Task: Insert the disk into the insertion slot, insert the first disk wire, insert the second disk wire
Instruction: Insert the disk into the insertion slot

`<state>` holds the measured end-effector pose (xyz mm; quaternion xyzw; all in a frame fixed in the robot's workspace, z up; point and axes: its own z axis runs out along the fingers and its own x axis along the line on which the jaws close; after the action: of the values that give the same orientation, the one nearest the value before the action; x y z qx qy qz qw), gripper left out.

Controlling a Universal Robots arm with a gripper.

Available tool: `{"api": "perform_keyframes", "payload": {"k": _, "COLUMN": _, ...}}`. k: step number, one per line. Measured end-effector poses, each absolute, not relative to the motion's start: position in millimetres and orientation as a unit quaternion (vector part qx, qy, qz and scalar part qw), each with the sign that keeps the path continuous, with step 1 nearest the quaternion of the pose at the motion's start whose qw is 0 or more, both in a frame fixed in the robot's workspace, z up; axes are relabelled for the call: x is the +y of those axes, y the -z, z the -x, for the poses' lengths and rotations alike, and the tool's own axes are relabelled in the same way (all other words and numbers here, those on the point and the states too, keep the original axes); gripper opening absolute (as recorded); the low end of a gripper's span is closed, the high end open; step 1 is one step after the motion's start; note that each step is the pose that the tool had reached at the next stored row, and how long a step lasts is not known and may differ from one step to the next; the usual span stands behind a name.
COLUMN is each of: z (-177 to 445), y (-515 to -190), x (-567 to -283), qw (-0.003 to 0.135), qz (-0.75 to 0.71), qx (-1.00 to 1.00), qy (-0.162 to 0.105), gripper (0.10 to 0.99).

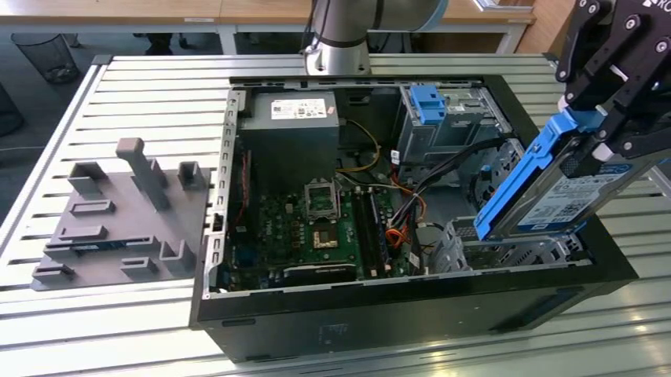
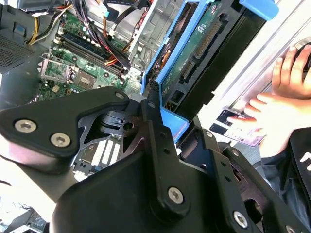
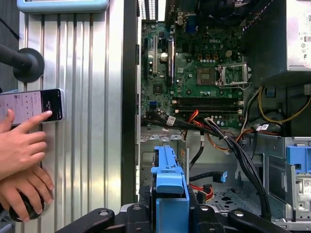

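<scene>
My gripper (image 1: 595, 141) is shut on the disk (image 1: 554, 196), a flat drive with a silver-white label in a bright blue carrier. I hold it by its upper end, tilted steeply, with its lower end just above the front right corner of the open computer case (image 1: 314, 310). Directly beneath lies the insertion slot (image 1: 508, 253), a low perforated silver-grey cage. In both wrist views the blue carrier (image 3: 170, 187) (image 2: 194, 53) sticks out from between my black fingers (image 2: 158, 126). Loose black and orange wires (image 1: 404, 229) lie beside the cage.
A taller grey cage with a blue latch (image 1: 430, 100) stands at the case's back right. The motherboard (image 1: 314, 220) fills the middle. A grey fixture plate (image 1: 115, 220) sits at the exterior view's left. A person's hands (image 3: 19, 155) and a phone (image 3: 31, 104) rest on the slatted table beside the case.
</scene>
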<state>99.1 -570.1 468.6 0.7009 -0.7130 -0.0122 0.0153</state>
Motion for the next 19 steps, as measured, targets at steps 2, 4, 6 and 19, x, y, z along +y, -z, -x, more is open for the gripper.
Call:
{"api": "perform_keyframes", "payload": {"k": 2, "z": -99.0, "y": -463.7, "x": -570.1, "qw": 0.015, "qz": -0.701, "qx": -0.713, "qy": 0.012, "gripper": 0.365}}
{"api": "perform_keyframes", "payload": {"k": 4, "z": -99.0, "y": -463.5, "x": -570.1, "qw": 0.015, "qz": -0.701, "qx": -0.713, "qy": 0.012, "gripper": 0.365}}
{"api": "perform_keyframes", "payload": {"k": 6, "z": -98.9, "y": -463.0, "x": -570.0, "qw": 0.015, "qz": -0.701, "qx": -0.713, "qy": 0.012, "gripper": 0.365}}
{"api": "perform_keyframes", "payload": {"k": 19, "z": -98.5, "y": -457.5, "x": -563.4, "qw": 0.015, "qz": -0.701, "qx": -0.713, "qy": 0.012, "gripper": 0.365}}
